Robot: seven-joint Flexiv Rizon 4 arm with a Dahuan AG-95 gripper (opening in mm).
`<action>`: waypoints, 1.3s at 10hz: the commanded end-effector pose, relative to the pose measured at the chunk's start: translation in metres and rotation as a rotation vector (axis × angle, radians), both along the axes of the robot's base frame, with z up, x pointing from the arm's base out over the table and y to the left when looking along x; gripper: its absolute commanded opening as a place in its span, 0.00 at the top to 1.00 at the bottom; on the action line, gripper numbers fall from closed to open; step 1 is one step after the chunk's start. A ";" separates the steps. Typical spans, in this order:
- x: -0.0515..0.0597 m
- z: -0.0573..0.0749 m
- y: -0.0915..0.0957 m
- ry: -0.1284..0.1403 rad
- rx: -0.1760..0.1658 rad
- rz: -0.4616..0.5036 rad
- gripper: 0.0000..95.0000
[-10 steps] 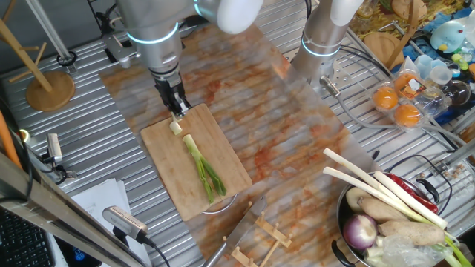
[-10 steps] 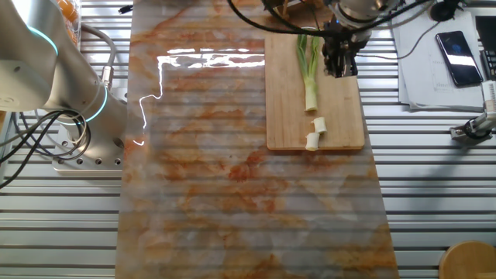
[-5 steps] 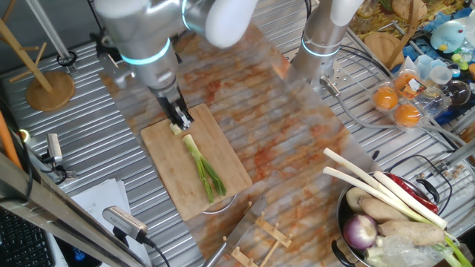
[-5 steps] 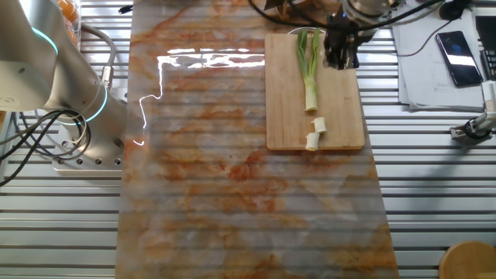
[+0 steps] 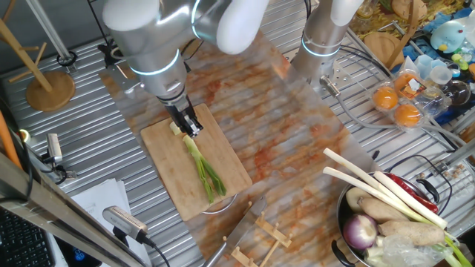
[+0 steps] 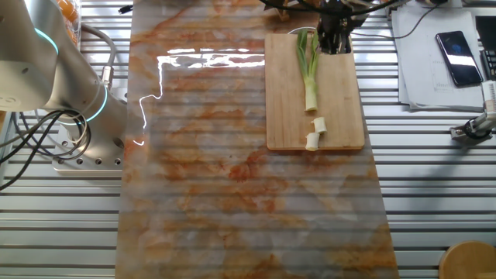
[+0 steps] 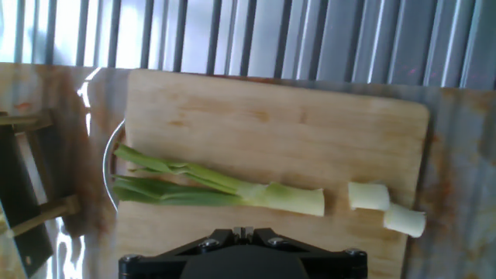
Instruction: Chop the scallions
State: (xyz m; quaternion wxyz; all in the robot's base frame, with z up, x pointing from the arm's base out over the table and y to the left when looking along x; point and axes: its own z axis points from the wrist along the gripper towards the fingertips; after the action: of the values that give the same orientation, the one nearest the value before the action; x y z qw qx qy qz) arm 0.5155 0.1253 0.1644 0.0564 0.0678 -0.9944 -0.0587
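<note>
One scallion [image 7: 232,191] lies along the wooden cutting board [image 7: 271,116], white base toward two short cut white bits [image 7: 367,195] near the board's end. In the other fixed view the scallion [image 6: 309,74] runs down the board [image 6: 341,101], with the cut bits [image 6: 316,132] below it. My gripper [image 7: 244,231] hovers over the board near the stalk, fingers shut together with nothing between them. In one fixed view the gripper [image 5: 191,127] is over the scallion's [image 5: 204,169] white end; in the other, the gripper [image 6: 334,46] stands beside the green leaves.
A knife in a wooden rack [image 5: 260,231] sits just past the board's leafy end. A pot [image 5: 352,222] at the right holds long white leek stalks [image 5: 378,189] and an onion. A second arm's base [image 5: 320,44] stands behind. A phone [image 6: 454,57] lies on papers.
The gripper has travelled along the board from the cut white end toward the green leaves, staying shut. The scallion and the cut bits have not moved.
</note>
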 end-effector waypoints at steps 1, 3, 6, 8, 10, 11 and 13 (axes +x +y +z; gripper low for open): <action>-0.006 -0.005 0.017 0.002 -0.009 -0.014 1.00; -0.010 -0.006 0.025 0.029 -0.004 -0.001 1.00; -0.010 -0.006 0.024 0.032 -0.017 0.011 1.00; -0.008 -0.008 0.023 0.038 -0.028 0.010 1.00; -0.005 -0.010 0.022 0.036 -0.027 0.017 1.00; -0.001 -0.013 0.020 0.035 -0.017 0.037 1.00; 0.001 -0.016 0.021 0.035 -0.016 0.043 1.00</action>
State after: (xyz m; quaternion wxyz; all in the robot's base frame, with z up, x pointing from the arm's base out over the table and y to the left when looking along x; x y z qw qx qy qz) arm 0.5179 0.1468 0.1472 0.0761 0.0901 -0.9917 -0.0521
